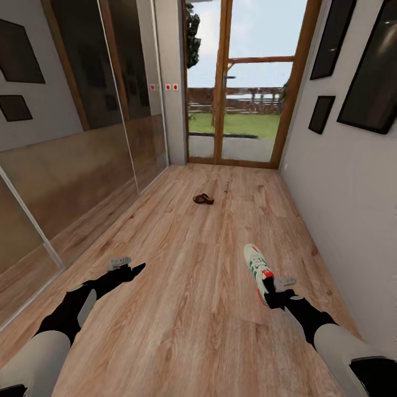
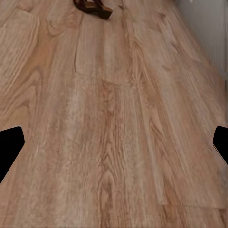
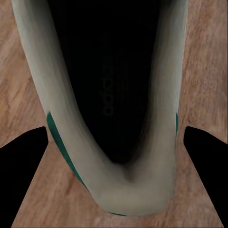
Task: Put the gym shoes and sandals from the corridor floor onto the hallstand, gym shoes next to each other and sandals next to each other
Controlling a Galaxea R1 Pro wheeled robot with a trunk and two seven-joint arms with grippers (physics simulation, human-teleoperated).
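One white gym shoe [image 1: 255,260] with green stripes lies toe-away on the corridor floor [image 1: 187,286] at the right. My right gripper [image 1: 269,288] is at its heel. In the right wrist view the fingers [image 3: 28,156] press both sides of the gym shoe's heel [image 3: 128,194]; I cannot tell if it is lifted. A dark brown sandal [image 1: 203,198] lies further down the corridor, also visible as the sandal [image 2: 92,7] in the left wrist view. My left gripper [image 1: 137,269] hovers low over bare planks, open and empty, fingers [image 2: 9,147] wide apart. The hallstand is out of view.
Mirrored wardrobe doors [image 1: 82,143] line the left wall. A plain white wall [image 1: 342,198] with dark frames runs along the right. A glazed wooden door [image 1: 237,88] closes the far end. Open floor stretches between the shoe and the sandal.
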